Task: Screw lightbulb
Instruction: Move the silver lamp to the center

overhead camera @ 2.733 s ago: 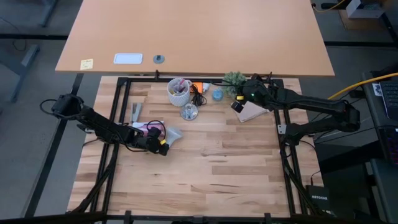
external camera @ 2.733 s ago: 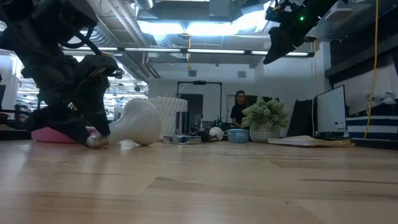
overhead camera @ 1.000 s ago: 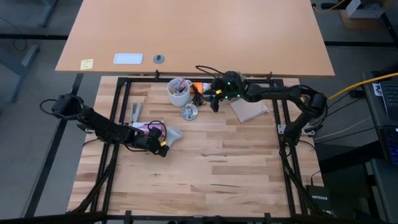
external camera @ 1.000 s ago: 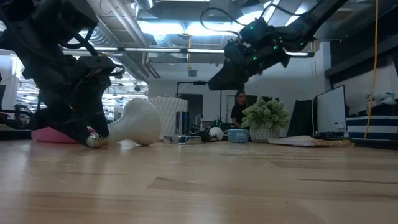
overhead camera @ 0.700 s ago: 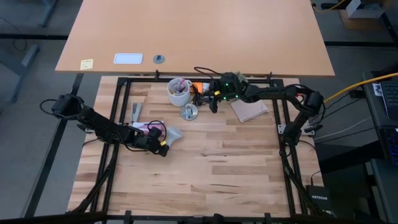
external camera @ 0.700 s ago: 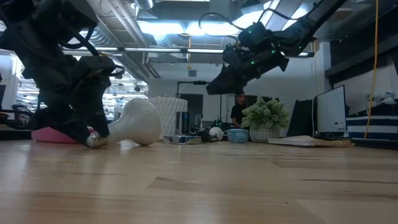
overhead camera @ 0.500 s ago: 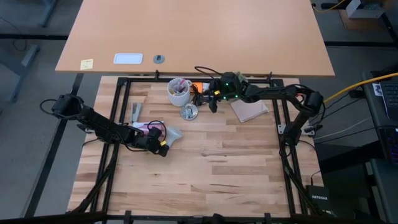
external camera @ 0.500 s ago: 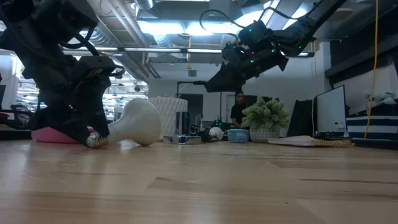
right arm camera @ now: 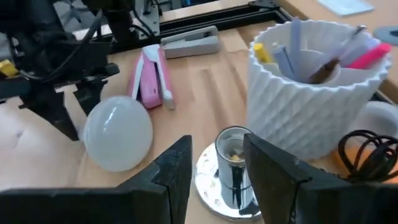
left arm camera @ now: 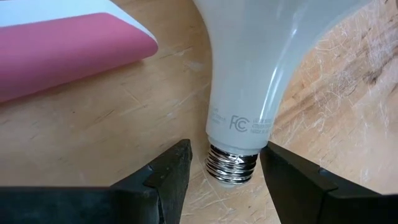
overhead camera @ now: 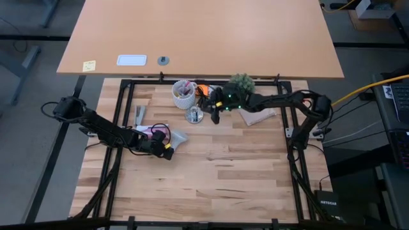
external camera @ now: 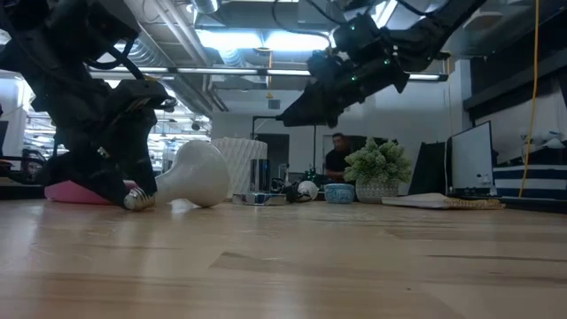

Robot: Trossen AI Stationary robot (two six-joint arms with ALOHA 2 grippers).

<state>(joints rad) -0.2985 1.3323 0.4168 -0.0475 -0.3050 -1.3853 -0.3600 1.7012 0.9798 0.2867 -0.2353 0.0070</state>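
The white frosted lightbulb point(overhead camera: 177, 137) lies on its side on the wooden table point(overhead camera: 217, 179), its silver screw base point(left arm camera: 232, 165) toward my left gripper point(overhead camera: 167, 151). That gripper is open, low at the table, with one finger on each side of the base. My right gripper point(overhead camera: 211, 114) hangs open in the air at the table's far side. In the right wrist view its fingers frame the silvery round fitting point(right arm camera: 231, 169), which stands beside the white cup of pens point(right arm camera: 311, 81). My left gripper has its fingers on either side of the bulb's screw base point(left arm camera: 232, 165), slanting down at it along the table. One finger point(left arm camera: 280, 171) lies close to the bulb's neck; whether it touches, I cannot tell. A gap shows beside the other finger.
A pink stapler point(overhead camera: 153, 131) lies just behind the bulb and a grey one point(overhead camera: 139, 115) farther left. A black cord point(right arm camera: 367, 155), a small plant point(overhead camera: 241, 81) and a tan notebook point(overhead camera: 259, 115) crowd the far side. The near half is bare wood.
My right gripper has swung toward the table's left edge and a little nearer, still in the air, and now hangs over the silvery fitting. Its fingers stay open. The bulb has not moved.
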